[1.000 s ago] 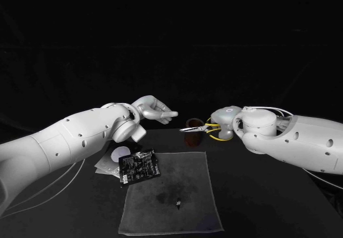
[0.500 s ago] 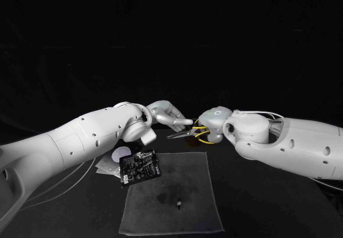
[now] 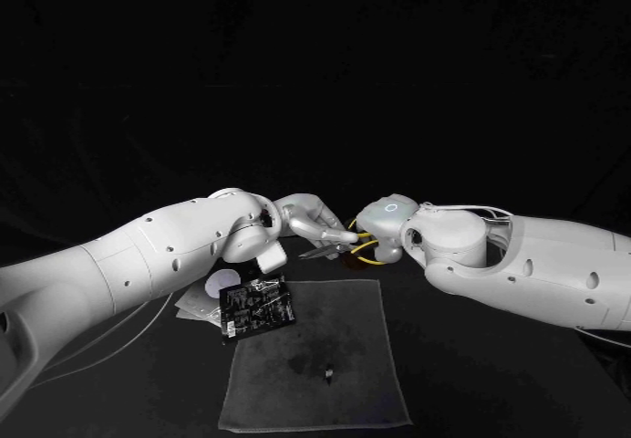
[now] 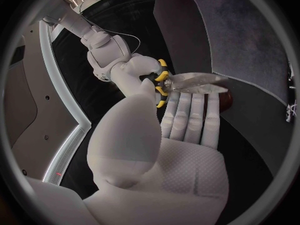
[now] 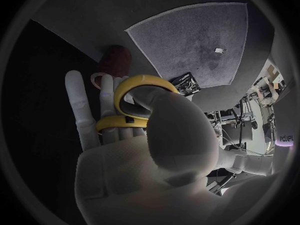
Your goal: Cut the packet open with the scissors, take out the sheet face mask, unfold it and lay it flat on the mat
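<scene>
The scissors (image 3: 345, 245) hang above the far edge of the table (image 3: 512, 365), gripped by the right hand (image 3: 384, 219), whose thumb and fingers (image 5: 81, 105) pass through the yellow loops. Their long axis runs across the table, with the blades close together and pointing at the left hand (image 3: 313, 219). That hand holds nothing; its fingers (image 4: 190, 117) lie straight, side by side, just under the blades, and whether they touch the steel I cannot tell. The black packet (image 3: 256, 307) lies flat across the mat's (image 3: 329, 383) far-left corner, on top of pale sheets (image 3: 200, 301); what it holds cannot be seen. A small scrap (image 3: 326, 371) lies on the mat.
</scene>
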